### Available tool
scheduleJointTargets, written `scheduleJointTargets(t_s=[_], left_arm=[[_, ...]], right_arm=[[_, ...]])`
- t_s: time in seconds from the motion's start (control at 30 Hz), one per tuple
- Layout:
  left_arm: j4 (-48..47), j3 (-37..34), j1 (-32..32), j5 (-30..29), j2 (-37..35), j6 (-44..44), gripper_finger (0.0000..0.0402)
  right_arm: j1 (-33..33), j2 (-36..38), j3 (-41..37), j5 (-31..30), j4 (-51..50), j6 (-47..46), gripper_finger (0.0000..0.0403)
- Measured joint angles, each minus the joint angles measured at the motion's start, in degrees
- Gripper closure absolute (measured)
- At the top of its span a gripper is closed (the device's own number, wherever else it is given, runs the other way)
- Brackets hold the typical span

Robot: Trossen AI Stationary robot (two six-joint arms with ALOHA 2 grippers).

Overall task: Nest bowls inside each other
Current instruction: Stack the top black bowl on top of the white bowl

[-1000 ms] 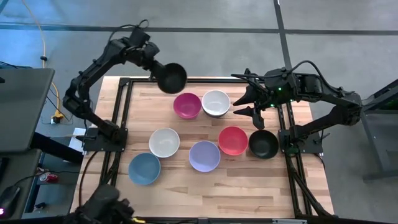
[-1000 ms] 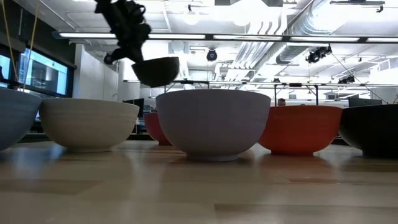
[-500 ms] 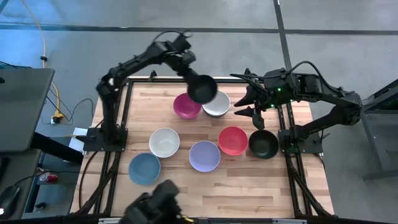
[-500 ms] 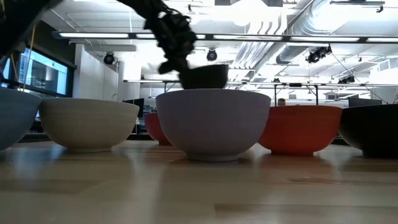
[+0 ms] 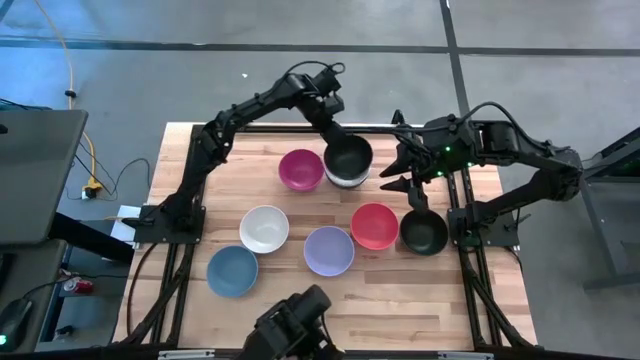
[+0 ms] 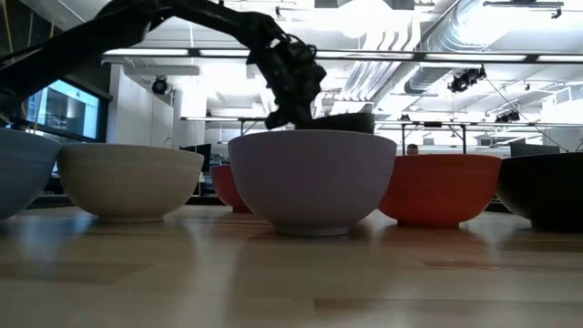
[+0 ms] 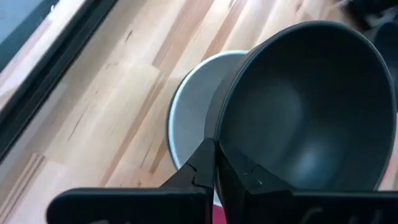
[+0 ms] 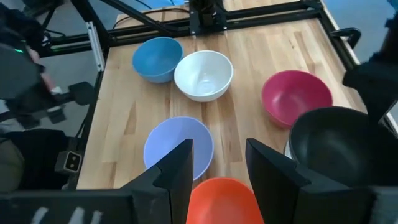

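My left gripper (image 5: 332,128) is shut on a black bowl (image 5: 349,155) over the far white bowl (image 5: 345,183), whose rim shows only as a sliver under it. In the left wrist view the black bowl (image 7: 311,106) covers much of the white bowl (image 7: 186,118). My right gripper (image 5: 405,170) is open, just right of that pair and touching nothing. On the table stand a magenta bowl (image 5: 301,169), a white bowl (image 5: 264,229), a blue bowl (image 5: 232,270), a lavender bowl (image 5: 329,250), a red bowl (image 5: 374,226) and a second black bowl (image 5: 424,231). My left gripper holds the black bowl by its rim (image 7: 219,134) on the side toward the table's far left. One finger (image 7: 249,177) is inside the bowl and one finger (image 7: 196,168) outside. The fingers slant down from the far left. The bowl sits tilted over the white bowl; whether they touch, I cannot tell.
Dark metal frame rails run along the table's left, right and far edges (image 5: 200,180). Bare wood lies along the near edge (image 5: 400,300). In the low view the lavender bowl (image 6: 311,178) hides most of the carried black bowl (image 6: 351,119).
My left gripper has carried the black bowl from over the table's far edge, beyond and left of the magenta bowl, toward the right and down, ending over the far white bowl. It has stayed shut on the rim. The other bowls have kept their places.
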State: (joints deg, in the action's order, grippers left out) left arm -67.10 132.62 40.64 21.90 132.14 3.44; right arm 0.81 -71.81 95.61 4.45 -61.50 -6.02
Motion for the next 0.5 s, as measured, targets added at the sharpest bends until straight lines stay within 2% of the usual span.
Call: scheduleJointTargets(t_s=[0.5], left_arm=[[0.39,0.02,-0.76,-2.51,0.72,-0.12,0.0401]], right_arm=[[-2.28,0.0,0.0,-3.23,0.04,0.62,0.0263]])
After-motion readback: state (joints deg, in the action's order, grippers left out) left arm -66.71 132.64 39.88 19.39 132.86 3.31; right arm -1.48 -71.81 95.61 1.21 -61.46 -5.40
